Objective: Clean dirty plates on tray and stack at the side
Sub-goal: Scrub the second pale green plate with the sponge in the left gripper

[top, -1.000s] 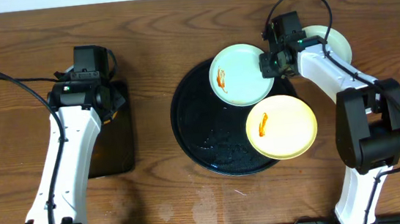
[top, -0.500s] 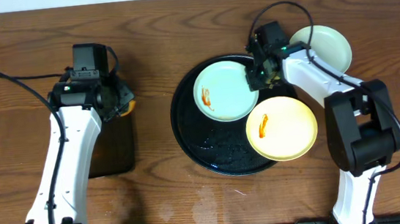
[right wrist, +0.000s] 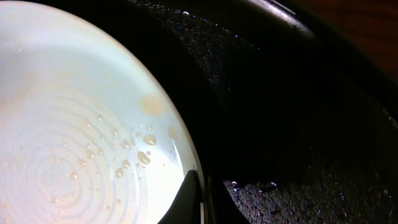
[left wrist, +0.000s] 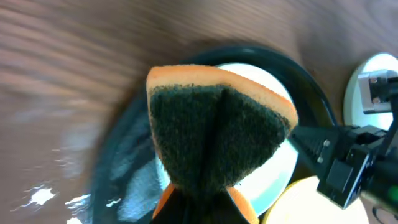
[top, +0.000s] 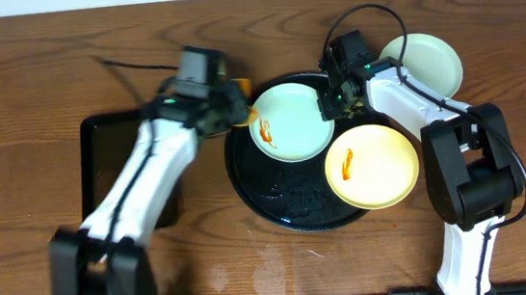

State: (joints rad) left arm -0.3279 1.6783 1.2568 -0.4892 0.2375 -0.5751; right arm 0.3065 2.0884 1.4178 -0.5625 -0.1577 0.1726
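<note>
Left wrist, folded scouring sponge [left wrist: 221,124], glossy tray [left wrist: 121,165]

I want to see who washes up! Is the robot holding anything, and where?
The left pincer pinches the folded sponge by its middle. The right pincer grips the mint plate by its rim.

Overhead view bright, even; left arm [top: 135,179] motion-blurred. Left wrist view: bkgd smeared, sponge [left wrist: 217,134] sharp. Right wrist view: dark tray [right wrist: 298,143] w/ glints, mint plate [right wrist: 81,124] glaring.
</note>
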